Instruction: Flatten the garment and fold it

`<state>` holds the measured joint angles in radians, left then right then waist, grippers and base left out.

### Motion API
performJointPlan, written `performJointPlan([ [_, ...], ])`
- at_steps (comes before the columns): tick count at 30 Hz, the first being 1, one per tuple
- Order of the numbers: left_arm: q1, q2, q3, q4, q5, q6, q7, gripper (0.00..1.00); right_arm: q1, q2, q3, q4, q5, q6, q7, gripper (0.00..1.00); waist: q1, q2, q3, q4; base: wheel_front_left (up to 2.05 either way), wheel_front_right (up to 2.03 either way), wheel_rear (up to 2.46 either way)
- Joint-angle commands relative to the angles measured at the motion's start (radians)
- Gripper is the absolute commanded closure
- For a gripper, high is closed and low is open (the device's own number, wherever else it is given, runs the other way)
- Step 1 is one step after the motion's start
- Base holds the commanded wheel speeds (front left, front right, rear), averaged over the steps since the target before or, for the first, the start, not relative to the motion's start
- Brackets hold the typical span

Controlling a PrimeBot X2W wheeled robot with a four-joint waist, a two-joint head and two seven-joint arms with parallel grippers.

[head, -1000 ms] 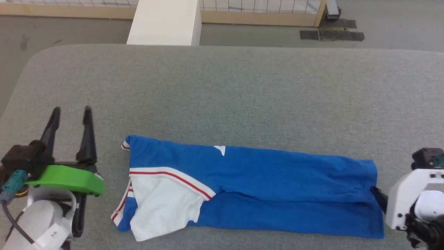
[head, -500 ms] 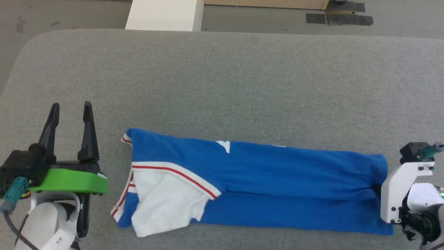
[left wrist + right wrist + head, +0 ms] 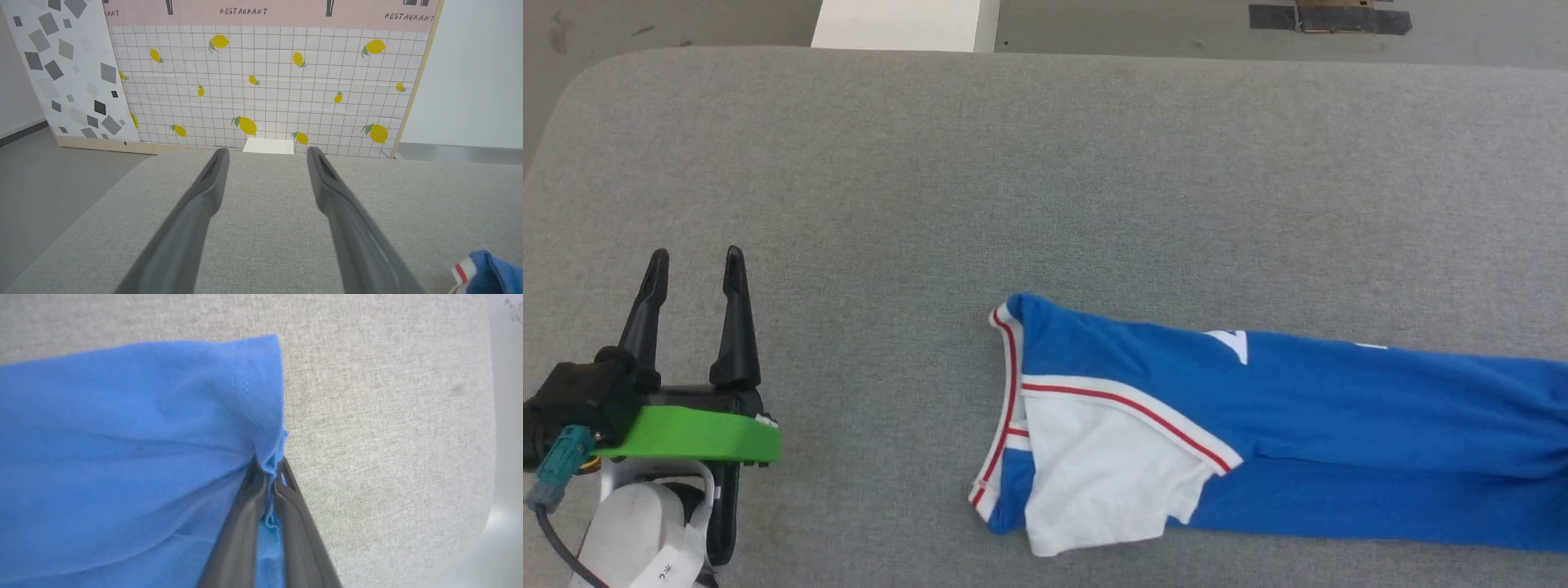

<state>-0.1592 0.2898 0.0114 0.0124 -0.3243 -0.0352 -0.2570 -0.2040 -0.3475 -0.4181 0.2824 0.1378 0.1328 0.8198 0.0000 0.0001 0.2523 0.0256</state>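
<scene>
On the grey table (image 3: 1045, 163), the garment (image 3: 1339, 441) is laid as a long folded strip toward the right and is cut off by the head view's right edge. Its red-and-white striped collar is seen at the left end, with a white sleeve folded over the blue. The blue hem is pinched between the near-closed fingers of the right gripper (image 3: 269, 467), as seen in the right wrist view. The left gripper (image 3: 697, 255) is held at lower left, well apart from the cloth, jaws parted, nothing held.
</scene>
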Motion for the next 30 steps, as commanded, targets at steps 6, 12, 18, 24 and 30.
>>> performJointPlan([
  [6, 0.003, -0.028, 0.018, 0.021, 0.032, -0.024, -0.005, 0.00, -0.001, -0.033, 0.054, -0.061, -0.029, -0.002, 0.049, 1.00, 0.0000, -0.0001, -0.026, -0.002, 0.00, 0.00, 0.00],
  [12, 0.030, -0.049, 0.037, 0.024, 0.047, -0.032, -0.005, 0.00, 0.090, -0.078, 0.174, -0.298, 0.039, -0.002, 0.165, 1.00, 0.0000, -0.0001, -0.073, -0.013, 0.00, 0.00, 0.00],
  [18, 0.056, -0.064, 0.051, 0.029, 0.056, -0.040, -0.005, 0.00, 0.160, -0.050, 0.287, -0.554, 0.135, -0.002, 0.306, 1.00, 0.0000, -0.0001, -0.105, -0.021, 0.00, 0.00, 0.00],
  [24, 0.071, -0.077, 0.054, 0.036, 0.061, -0.053, -0.005, 0.00, 0.132, 0.034, 0.423, -0.595, 0.199, -0.002, 0.321, 1.00, 0.0000, -0.0001, -0.122, -0.003, 0.00, 0.00, 0.00],
  [30, 0.086, -0.090, 0.045, 0.054, 0.066, -0.063, -0.005, 0.00, 0.070, 0.127, 0.552, -0.500, 0.242, -0.002, 0.249, 1.00, 0.0000, -0.0001, -0.130, 0.033, 0.00, 0.00, 0.00],
])
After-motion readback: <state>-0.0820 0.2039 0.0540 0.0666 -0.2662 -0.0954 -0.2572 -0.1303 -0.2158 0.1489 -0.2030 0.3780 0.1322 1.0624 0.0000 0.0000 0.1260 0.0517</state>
